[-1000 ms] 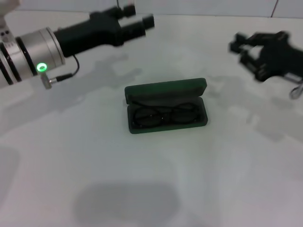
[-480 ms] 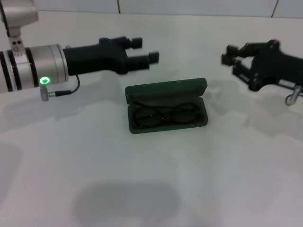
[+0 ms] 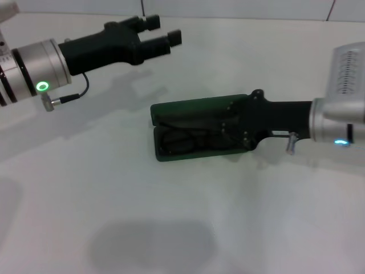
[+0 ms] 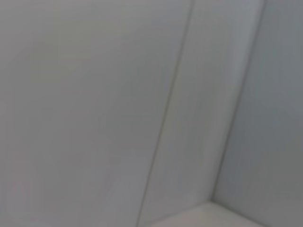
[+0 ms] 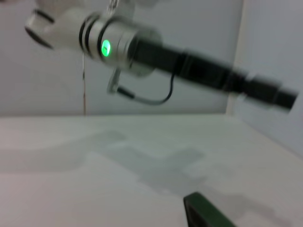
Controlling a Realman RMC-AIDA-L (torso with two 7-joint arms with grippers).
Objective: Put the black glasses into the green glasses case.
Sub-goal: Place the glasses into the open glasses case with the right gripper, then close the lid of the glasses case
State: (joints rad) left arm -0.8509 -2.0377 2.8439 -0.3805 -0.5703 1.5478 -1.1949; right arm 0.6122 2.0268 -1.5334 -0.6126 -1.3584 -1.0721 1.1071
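Observation:
The green glasses case (image 3: 188, 109) lies open at the table's middle, its lid raised at the back. The black glasses (image 3: 178, 140) rest inside it; only their left lens and part of the frame show. My right gripper (image 3: 227, 129) reaches in from the right, low over the case's right half, and hides that part of the case and glasses. My left gripper (image 3: 164, 31) hovers open and empty above the table, behind and left of the case. In the right wrist view a corner of the case (image 5: 204, 213) shows, with the left arm (image 5: 156, 52) beyond it.
The white table (image 3: 171, 217) spreads around the case. A tiled wall (image 4: 142, 94) fills the left wrist view and runs along the table's far edge.
My right gripper has swung in from the far right and down onto the right half of the case. The left gripper has shifted slightly back toward the upper left.

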